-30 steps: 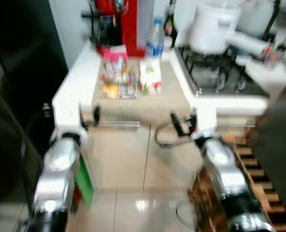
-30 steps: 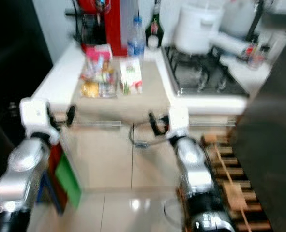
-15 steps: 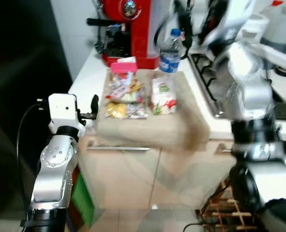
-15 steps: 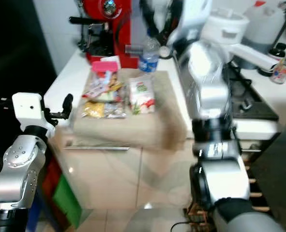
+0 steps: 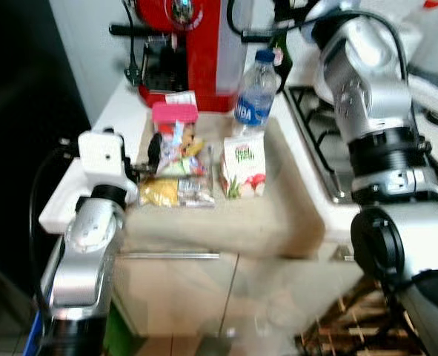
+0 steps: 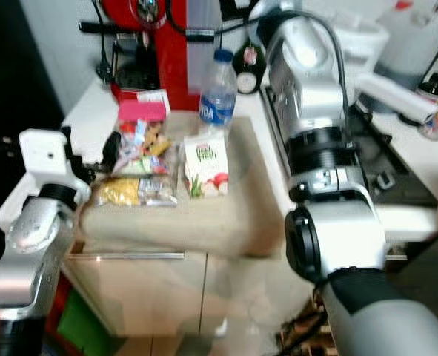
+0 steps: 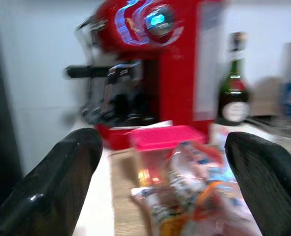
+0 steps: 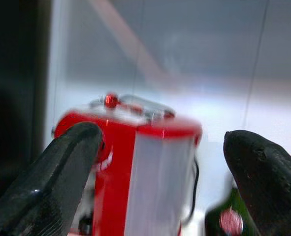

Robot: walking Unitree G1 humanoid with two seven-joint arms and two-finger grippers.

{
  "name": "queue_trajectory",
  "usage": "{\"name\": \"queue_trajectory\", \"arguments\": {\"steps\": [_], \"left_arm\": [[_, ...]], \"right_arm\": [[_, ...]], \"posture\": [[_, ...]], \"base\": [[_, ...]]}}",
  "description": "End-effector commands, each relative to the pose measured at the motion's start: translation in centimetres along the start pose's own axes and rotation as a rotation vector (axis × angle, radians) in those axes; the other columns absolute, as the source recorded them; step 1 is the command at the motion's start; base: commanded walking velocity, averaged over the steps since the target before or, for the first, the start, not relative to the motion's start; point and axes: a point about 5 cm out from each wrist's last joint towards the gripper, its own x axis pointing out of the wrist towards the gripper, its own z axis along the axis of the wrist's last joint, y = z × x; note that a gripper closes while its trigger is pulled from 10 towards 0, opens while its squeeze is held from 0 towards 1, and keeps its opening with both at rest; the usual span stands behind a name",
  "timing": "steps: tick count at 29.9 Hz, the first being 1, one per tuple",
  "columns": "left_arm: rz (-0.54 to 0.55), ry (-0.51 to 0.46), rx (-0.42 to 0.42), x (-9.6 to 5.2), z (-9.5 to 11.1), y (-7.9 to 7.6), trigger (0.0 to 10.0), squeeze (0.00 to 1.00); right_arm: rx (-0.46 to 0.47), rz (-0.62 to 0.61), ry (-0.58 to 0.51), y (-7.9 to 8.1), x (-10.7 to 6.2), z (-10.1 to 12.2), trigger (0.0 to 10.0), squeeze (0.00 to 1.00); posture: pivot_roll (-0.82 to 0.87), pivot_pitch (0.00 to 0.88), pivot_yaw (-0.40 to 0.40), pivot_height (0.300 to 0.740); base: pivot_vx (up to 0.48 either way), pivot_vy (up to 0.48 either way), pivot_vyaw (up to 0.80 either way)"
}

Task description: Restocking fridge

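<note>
On the counter (image 5: 293,215), the red coffee machine (image 5: 193,44) stands at the back. Just in front of it sit a water bottle (image 5: 256,93) and a pink-lidded box (image 5: 174,115); nearer the counter's edge come a juice carton (image 5: 243,165) and clear snack packets (image 5: 178,167), all close together. The left gripper (image 7: 162,162) hovers low at the counter's left edge, fingers (image 7: 61,182) spread wide, the box and packets right ahead between them, untouched. The right gripper (image 8: 160,162) is raised high near the machine's top, also spread wide and empty
</note>
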Motion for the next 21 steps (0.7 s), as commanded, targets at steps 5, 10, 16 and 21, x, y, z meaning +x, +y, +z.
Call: {"name": "queue_trajectory", "arguments": {"steps": [5,10,16,21], "left_arm": [[-0.125,-0.075,0.03,0.8,3.3,0.8,10.0,0.0],[-0.153,-0.096,-0.004,1.4,4.6,1.1,10.0,0.0],[-0.221,-0.071,-0.026,1.6,4.6,0.4,10.0,0.0],[-0.255,-0.062,-0.06,1.7,4.4,-0.4,10.0,0.0]], "right_arm": [[0.031,0.028,0.062,-0.9,0.2,0.3,10.0,0.0],[0.087,0.071,0.15,-1.1,-0.2,-1.1,10.0,0.0],[0.103,0.082,0.234,-1.2,-0.5,-3.0,10.0,0.0],[0.124,0.067,0.308,-1.4,-1.1,-4.8,10.0,0.0]], "posture": [[0.0,0.0,-0.052,0.74],[-0.01,0.0,-0.052,0.74],[-0.01,0.0,-0.054,0.74],[-0.01,0.0,-0.059,0.74]], "base": [[0.0,0.0,0.0],[0.0,0.0,0.0],[0.0,0.0,0.0],[0.0,0.0,0.0]]}}
